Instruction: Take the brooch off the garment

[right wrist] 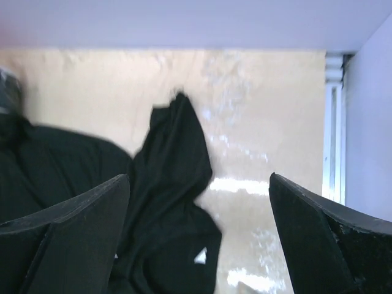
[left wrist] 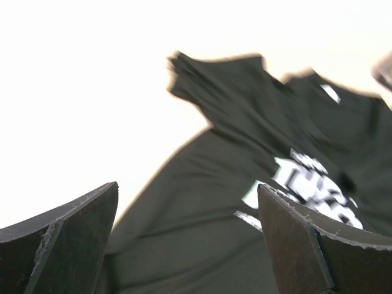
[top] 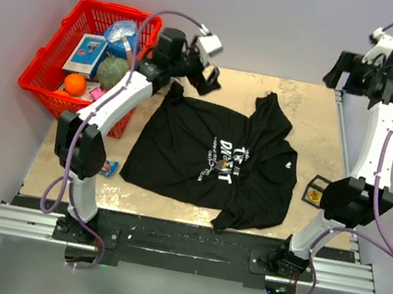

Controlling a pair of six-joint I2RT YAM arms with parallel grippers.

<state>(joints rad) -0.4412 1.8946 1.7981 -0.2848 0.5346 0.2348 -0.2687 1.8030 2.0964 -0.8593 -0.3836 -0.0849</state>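
Much of the table [top: 315, 114] carries the black garment [top: 195, 154], spread flat. My left gripper [left wrist: 187, 185] and right gripper [right wrist: 199, 177] hang raised, both wide open, empty. No brooch shows on it; removal seems done to me.

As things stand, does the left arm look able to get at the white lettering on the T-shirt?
Probably yes. The left gripper hangs open over the T-shirt's far edge, the white lettering lies face up a short way nearer, and nothing sits on or above it.
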